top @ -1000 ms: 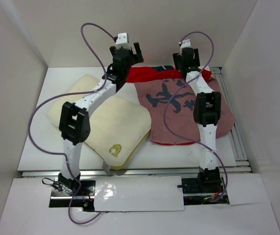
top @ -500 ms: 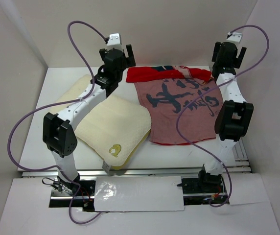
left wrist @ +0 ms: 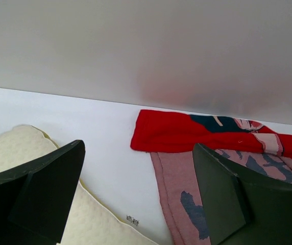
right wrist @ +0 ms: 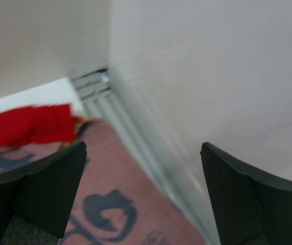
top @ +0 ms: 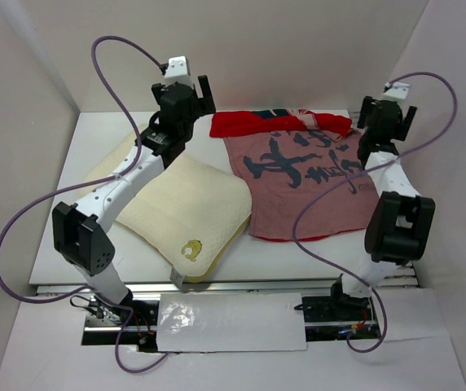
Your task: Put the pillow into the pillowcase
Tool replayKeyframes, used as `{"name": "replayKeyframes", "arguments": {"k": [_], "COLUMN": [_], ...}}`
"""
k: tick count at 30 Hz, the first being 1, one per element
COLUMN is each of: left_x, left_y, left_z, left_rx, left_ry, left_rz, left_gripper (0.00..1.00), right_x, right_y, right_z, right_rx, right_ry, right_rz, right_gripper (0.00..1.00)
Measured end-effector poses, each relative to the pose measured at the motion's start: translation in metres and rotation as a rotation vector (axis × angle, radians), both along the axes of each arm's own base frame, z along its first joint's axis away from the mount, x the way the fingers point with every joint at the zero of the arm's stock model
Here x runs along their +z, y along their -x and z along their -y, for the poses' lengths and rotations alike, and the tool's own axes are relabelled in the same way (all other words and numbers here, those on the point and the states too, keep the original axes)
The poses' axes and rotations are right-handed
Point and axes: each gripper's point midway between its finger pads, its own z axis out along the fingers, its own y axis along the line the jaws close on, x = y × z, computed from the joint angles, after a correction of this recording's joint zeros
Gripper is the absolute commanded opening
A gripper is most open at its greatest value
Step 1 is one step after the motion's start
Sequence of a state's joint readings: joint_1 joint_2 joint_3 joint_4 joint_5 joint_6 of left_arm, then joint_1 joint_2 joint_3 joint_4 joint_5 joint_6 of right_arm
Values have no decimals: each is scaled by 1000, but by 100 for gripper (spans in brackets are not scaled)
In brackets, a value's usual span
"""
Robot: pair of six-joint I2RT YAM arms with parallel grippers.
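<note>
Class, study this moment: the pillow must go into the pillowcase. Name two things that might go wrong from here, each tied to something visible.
1. The pillowcase lies flat with its far edge folded over, no opening visible; the open left hand or right hand might pinch both layers shut.
2. The pillow has its near corner at the table's front edge; dragging it could tip it off.

White surface (top: 298, 254) enclosed by plain white panels: back wall (top: 298, 57), left wall (top: 13, 155), right wall (top: 453, 171). Metal rail (top: 257, 284) along the surface's near edge. Light even, diffuse; shadows soft.
</note>
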State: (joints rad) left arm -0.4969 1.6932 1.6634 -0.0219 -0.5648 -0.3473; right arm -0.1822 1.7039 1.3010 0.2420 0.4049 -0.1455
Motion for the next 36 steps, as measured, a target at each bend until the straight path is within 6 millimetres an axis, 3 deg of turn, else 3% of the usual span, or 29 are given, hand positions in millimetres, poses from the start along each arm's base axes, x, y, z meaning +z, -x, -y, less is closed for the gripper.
{"name": "replayKeyframes", "arguments": {"k": [5,8,10,14,20,24,25,27,29,30,31,35,36], "left_x": [4,-6,-13,-29,-68,-116,-128,-152,-174,-196,-199,-256,-270], "left_y": [5,10,15,41,116,172,184,207,228,241,244,261,263], "left_z": [0,0,5,31,106,142,146,152,152,144,145,99,84], "left_rx": [-1,-2,-17,-96,-282,-371,-385,-402,-404,-376,-375,-205,-155], "left_ry": [3,-13,-26,-46,-32,-50,-61,-80,-92,-99,-98,-84,-76], "left_rz": [5,-21,-42,-88,-192,-328,-364,-434,-503,-572,-580,-755,-793], "left_gripper": [99,99,99,99,99,99,99,98,81,65,58,31,29], "right_x": [48,62,64,71,150,178,178,169,149,135,120,71,60], "right_y": [48,72,80,77,81,68,64,60,56,55,56,59,60], "right_z": [58,79,78,27,-43,-121,-140,-158,-161,-162,-162,-172,-178], "right_rx": [-112,-152,-118,107,301,450,491,532,528,518,507,478,478], "right_ry": [11,39,75,100,18,-85,-119,-178,-238,-266,-292,-360,-375], "right_rz": [156,191,175,142,278,315,310,284,240,214,181,90,66], "right_gripper": [100,100,100,100,100,100,100,100,100,100,100,100,100]}}
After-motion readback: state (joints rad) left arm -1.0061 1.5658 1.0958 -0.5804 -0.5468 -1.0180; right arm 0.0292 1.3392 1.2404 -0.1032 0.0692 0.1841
